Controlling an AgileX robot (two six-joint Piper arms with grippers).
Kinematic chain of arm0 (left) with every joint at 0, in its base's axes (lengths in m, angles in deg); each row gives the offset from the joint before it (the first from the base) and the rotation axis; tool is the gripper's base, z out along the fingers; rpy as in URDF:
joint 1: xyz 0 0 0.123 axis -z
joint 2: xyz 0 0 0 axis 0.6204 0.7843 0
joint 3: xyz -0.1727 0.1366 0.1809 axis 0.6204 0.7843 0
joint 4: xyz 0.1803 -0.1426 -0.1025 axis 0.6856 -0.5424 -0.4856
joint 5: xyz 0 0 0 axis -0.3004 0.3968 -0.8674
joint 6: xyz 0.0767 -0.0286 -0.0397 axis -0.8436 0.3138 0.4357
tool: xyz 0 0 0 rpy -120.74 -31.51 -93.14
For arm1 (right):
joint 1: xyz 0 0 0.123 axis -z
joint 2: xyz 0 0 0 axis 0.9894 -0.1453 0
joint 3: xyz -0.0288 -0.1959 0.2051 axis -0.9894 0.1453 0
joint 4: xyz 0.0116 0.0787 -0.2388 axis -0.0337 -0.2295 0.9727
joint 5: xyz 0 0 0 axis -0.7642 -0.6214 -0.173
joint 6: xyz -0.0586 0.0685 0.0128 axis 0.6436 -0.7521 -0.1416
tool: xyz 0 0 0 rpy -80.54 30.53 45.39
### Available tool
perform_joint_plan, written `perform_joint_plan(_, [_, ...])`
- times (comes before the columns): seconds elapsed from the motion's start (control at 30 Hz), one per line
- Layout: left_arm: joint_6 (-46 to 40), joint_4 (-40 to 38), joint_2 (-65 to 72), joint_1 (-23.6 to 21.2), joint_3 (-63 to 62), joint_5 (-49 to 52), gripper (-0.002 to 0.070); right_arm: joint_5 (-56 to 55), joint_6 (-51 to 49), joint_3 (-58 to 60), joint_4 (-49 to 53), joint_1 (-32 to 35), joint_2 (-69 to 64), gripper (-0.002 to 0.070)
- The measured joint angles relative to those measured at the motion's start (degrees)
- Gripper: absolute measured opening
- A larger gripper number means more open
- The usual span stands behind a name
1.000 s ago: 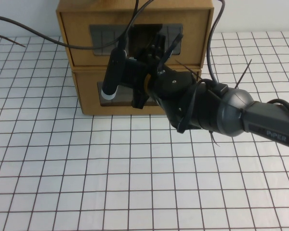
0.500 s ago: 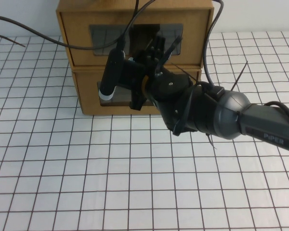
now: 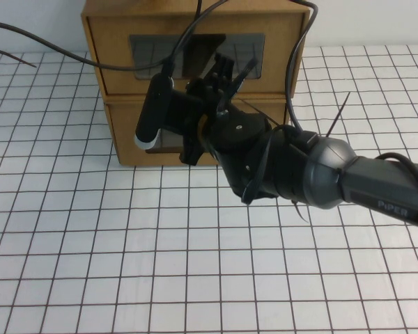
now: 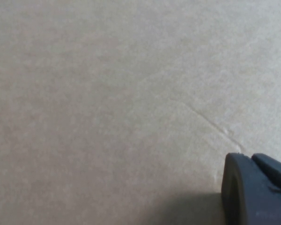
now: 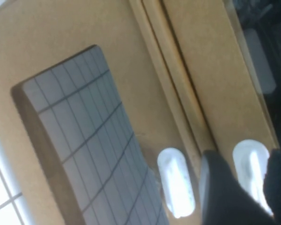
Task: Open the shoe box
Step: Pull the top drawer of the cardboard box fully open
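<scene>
The shoe box (image 3: 111,42) is found at the upper centre of the high view. It is stacked on a second box (image 3: 125,149) of the same kind, and both are set on the gridded table (image 3: 125,243). Both fronts appear flush, so the box is judged unopened.

The right gripper (image 3: 224,75) is held against the fronts, near the seam between the two boxes, presumably because a front is pulled from there. In the right wrist view its fingers (image 5: 215,187) are seen apart, one on each side of a white oval patch (image 5: 249,171). No grip is shown. Whether the patch is a pull tab or a highlight cannot be told.

The left gripper (image 4: 255,190) is seen only at the lower right of the left wrist view, before a plain beige surface (image 4: 107,93). Its state cannot be told, and it is judged to be steadying the box.

A window (image 5: 84,140) is fitted in each front. Only grid reflections and dark shapes are seen in them, so the contents cannot be identified.
</scene>
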Motion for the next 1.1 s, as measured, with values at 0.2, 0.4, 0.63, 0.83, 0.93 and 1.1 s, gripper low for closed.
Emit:
perform_joint_plan(0.2, [0.00, 0.00, 0.00, 0.00, 0.00, 0.22, -0.0002, -0.11, 0.00, 0.00, 0.70, 0.83, 0.00, 0.0199])
perform_joint_plan(0.4, [0.00, 0.00, 0.00, 0.00, 0.00, 0.22, -0.0002, -1.58, 0.00, 0.00, 0.92, 2.10, 0.00, 0.0197])
perform_joint_plan(0.63, [0.00, 0.00, 0.00, 0.00, 0.00, 0.32, -0.0002, -2.92, 0.00, 0.00, 0.41, 2.10, 0.00, 0.0197])
perform_joint_plan(0.83, [0.00, 0.00, 0.00, 0.00, 0.00, 0.32, -0.0002, -3.19, 0.00, 0.00, 0.50, 2.10, 0.00, 0.0197])
perform_joint_plan(0.93, [0.00, 0.00, 0.00, 0.00, 0.00, 0.32, -0.0002, -3.19, 0.00, 0.00, 1.92, 2.10, -0.50, 0.0197])
perform_joint_plan(1.1, [0.00, 0.00, 0.00, 0.00, 0.00, 0.66, -0.0002, -2.85, 0.00, 0.00, 3.09, 2.10, -0.86, 0.0196])
